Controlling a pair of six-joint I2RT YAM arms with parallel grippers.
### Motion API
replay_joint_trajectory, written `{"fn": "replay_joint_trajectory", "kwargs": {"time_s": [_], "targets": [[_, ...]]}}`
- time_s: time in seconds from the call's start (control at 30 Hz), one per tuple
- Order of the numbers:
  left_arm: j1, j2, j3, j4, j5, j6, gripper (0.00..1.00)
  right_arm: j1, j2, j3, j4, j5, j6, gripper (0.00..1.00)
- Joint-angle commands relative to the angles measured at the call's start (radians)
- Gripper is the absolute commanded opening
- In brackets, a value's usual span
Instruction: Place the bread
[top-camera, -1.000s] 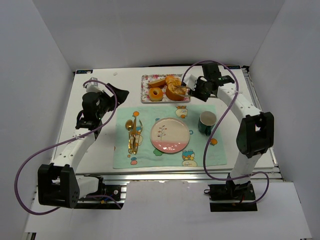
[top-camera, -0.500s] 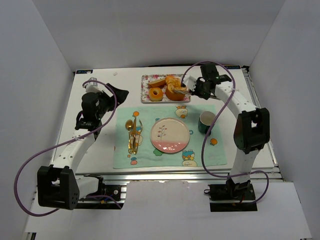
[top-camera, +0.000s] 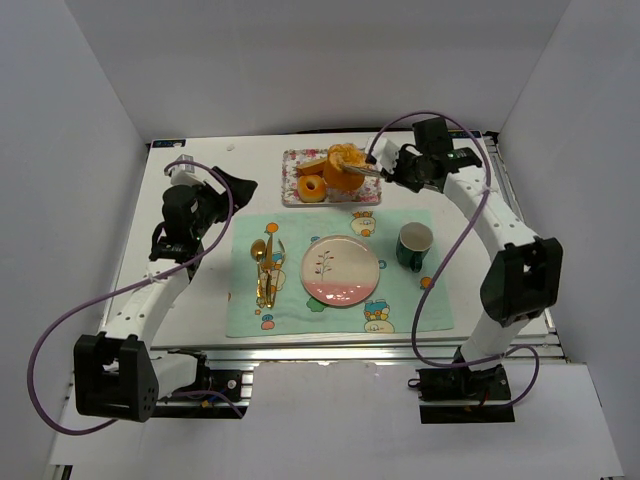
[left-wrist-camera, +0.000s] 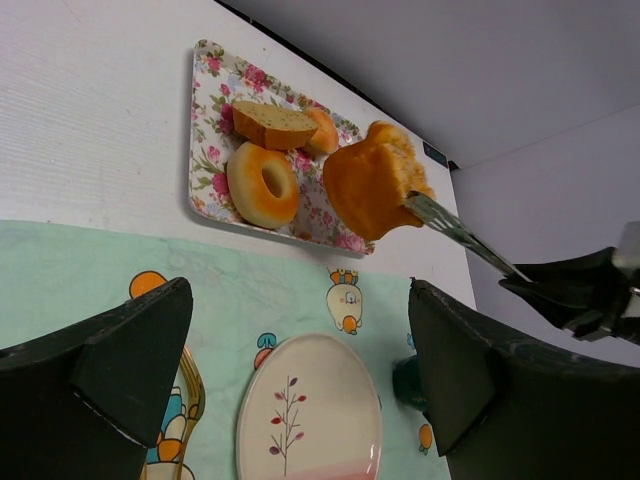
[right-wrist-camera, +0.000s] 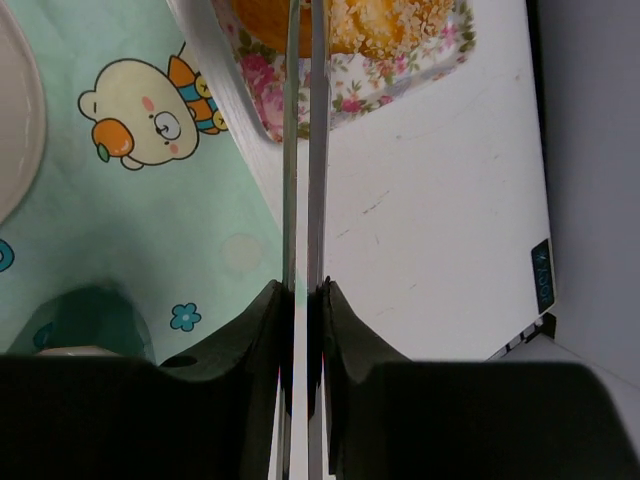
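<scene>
My right gripper (top-camera: 400, 170) is shut on metal tongs (right-wrist-camera: 303, 150), and the tongs grip an orange bread bun (top-camera: 343, 168) held above the floral tray (top-camera: 292, 196). The bun and tongs also show in the left wrist view (left-wrist-camera: 372, 185), lifted over the tray (left-wrist-camera: 205, 150). A ring doughnut (top-camera: 312, 187) and a bread slice (left-wrist-camera: 272, 124) lie on the tray. The pink-and-white plate (top-camera: 340, 270) sits bare on the green placemat (top-camera: 245, 310). My left gripper (left-wrist-camera: 300, 400) is open and empty, hovering left of the mat.
A dark green mug (top-camera: 415, 246) stands on the mat right of the plate. Gold cutlery (top-camera: 265, 270) lies on the mat left of the plate. White walls enclose the table on three sides.
My right gripper has lifted the bun in the tongs off the tray and drawn its arm up and right. The left arm has not moved.
</scene>
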Motion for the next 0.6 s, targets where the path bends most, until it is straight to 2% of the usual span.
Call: {"fn": "replay_joint_trajectory", "kwargs": {"time_s": [0.0, 0.37, 0.57], "targets": [[-0.003, -0.045, -0.011, -0.004, 0.0, 0.008, 0.98, -0.005, -0.117, -0.027, 0.04, -0.085, 0.001, 0.0], [-0.003, -0.066, -0.036, -0.001, -0.004, 0.002, 0.97, 0.0, -0.427, -0.312, -0.034, -0.283, -0.12, 0.0], [-0.003, -0.06, -0.038, -0.002, 0.007, 0.004, 0.98, 0.013, -0.521, -0.424, -0.101, -0.283, -0.203, 0.0]]}}
